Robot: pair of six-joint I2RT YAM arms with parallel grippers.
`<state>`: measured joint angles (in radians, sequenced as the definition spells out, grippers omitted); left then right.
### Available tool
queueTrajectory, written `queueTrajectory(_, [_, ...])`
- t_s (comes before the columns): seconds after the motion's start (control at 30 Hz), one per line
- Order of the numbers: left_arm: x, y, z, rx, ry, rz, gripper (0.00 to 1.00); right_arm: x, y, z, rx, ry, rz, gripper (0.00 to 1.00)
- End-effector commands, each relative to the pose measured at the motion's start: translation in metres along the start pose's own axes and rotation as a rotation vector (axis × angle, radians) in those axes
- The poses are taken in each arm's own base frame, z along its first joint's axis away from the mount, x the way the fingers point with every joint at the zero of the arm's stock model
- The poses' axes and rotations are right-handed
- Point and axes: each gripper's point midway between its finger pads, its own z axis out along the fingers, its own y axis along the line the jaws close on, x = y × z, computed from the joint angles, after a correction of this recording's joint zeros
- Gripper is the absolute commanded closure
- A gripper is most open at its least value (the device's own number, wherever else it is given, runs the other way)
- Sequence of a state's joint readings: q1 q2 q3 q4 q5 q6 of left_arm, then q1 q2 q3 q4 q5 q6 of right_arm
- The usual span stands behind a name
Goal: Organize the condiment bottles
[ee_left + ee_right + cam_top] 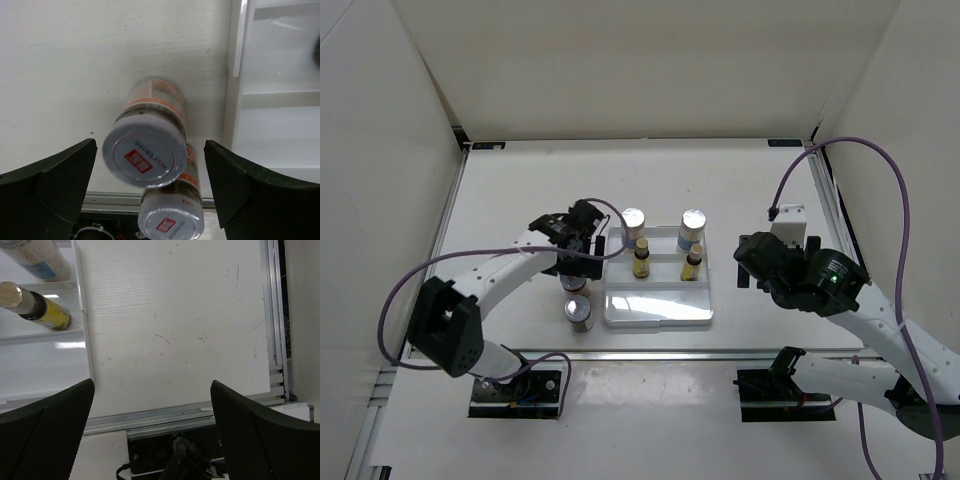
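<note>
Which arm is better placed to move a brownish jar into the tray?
Left: the left gripper, open, hangs over the brownish jars beside the tray; the right gripper is across the tray from them.

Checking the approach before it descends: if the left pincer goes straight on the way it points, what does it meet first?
Most likely the silver lid of the brownish jar centred between the fingers of the open left pincer; how far off it lies is unclear.

White table (520, 190), plain white walls (620, 60) on three sides, metal rail (830, 205) along edges, possibly aluminium.
</note>
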<state>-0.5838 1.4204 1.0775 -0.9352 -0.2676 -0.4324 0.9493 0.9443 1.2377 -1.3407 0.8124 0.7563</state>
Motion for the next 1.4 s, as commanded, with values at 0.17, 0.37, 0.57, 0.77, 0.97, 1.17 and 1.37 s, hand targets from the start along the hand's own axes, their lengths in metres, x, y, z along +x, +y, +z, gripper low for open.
queueTrajectory(0.17, [0.004,-0.002,0.013,0.059,0.096,-0.021,0.41,0.006,-0.012,0.001,0.053,0.005,-0.022,0.00])
queueTrajectory(0.37, [-0.036,0.022,-0.042,0.012,-0.133,-0.106,0.67,0.006,-0.012,0.001,0.053,0.005,-0.022,0.00])
queueTrajectory(0.57, [-0.065,-0.006,-0.138,0.240,-0.366,-0.103,0.85,0.004,-0.012,0.000,0.044,-0.005,-0.010,0.00])
queueTrajectory(0.77, [-0.040,-0.061,-0.143,0.362,-0.295,-0.014,0.89,0.005,-0.009,0.004,0.058,0.009,-0.029,0.00])
queueTrajectory(0.97, [-0.016,-0.092,-0.112,0.301,-0.239,0.061,0.89,0.005,-0.009,0.004,0.058,0.009,-0.029,0.00])
queueTrajectory(1.17, [-0.019,-0.111,-0.094,0.304,-0.242,0.067,0.89,0.006,-0.006,0.006,0.067,0.019,-0.041,0.00])
queueTrajectory(1.37, [-0.012,-0.127,-0.067,0.294,-0.202,0.073,0.89,0.006,-0.005,0.007,0.072,0.024,-0.049,0.00])
